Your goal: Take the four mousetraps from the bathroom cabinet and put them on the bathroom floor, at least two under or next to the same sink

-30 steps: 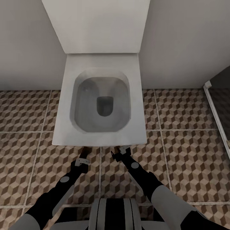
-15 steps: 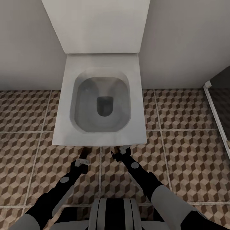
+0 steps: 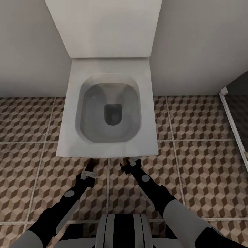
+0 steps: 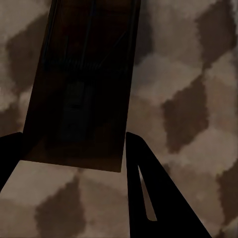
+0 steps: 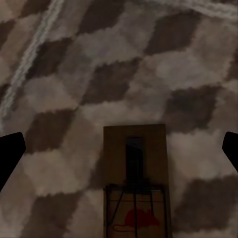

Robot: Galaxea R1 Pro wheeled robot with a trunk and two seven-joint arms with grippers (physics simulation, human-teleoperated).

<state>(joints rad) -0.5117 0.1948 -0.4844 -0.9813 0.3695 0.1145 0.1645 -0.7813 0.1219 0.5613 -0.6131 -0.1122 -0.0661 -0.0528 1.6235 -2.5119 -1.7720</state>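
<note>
Item, placing step: we held our left gripper (image 3: pixel 90 167) fingers pinching one mousetrap (image 4: pixel 82 84) above the bathroom floor (image 3: pixel 193 165) beside the toilet (image 3: pixel 108 106), our right gripper (image 3: pixel 129 163) fingers spread over another mousetrap (image 5: pixel 135 181) on tiles; next, we judged, lowering and release.

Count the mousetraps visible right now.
2: a dark flat wooden mousetrap between the left end effector's fingers; a lighter brown wooden mousetrap below the right end effector, over patterned floor tiles. Others may be hidden.

toilet (image 3: pixel 108 113) ahead on bathroom floor (image 3: pixel 199 165) | mousetrap (image 5: pixel 135 178) on floor
</note>
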